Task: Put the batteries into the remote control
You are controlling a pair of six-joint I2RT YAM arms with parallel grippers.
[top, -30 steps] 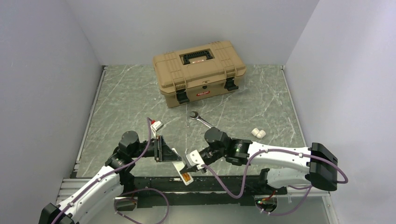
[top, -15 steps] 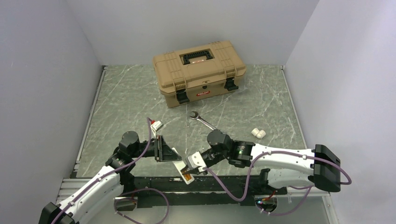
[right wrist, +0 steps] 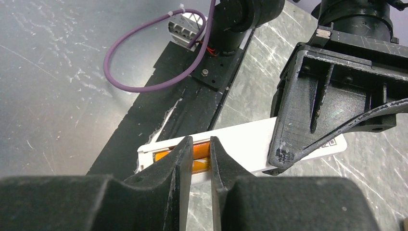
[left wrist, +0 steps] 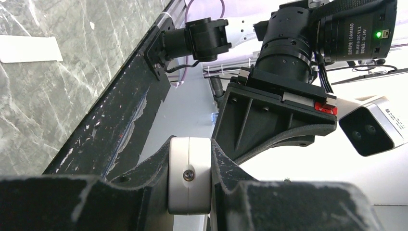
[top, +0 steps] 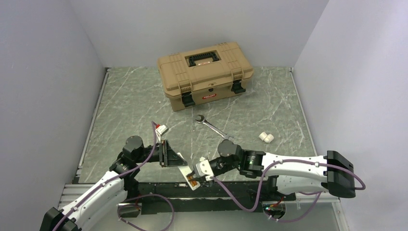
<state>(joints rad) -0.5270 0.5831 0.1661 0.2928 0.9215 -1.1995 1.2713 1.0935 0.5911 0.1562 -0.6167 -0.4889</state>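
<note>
Since a second ago the right arm has drawn back toward 4 o'clock, its elbow lower and further right in the top view, and its jaws have eased apart. The left arm has not shifted.

The right gripper [right wrist: 200, 149] now stands with a narrow gap between its fingers. Nothing shows in that gap except the orange batteries in the remote's recess just beyond. The left gripper [top: 180, 163] is clamped on the remote's other end, holding it level at 6 o'clock, over the table's near edge and the black rail. Batteries already sit in the recess, though the fingers hide most of it.

A white plastic pipe fitting lies at 4 o'clock, well apart from both arms. The wrench [top: 210, 125] lies near the centre and the toolbox [top: 205, 72] stands at 12 o'clock.

Risks, as I judge them:
- The remote is held by one end only, so any downward push at the recess end could lever it round in the left grip or pull it free over the edge.
- The right fingers sit very near the recess walls, and a skewed retreat could hook a wall and drag the remote.
- If a battery was just released, it may be only half seated and could roll out, since the recess faces up and lies open.
</note>
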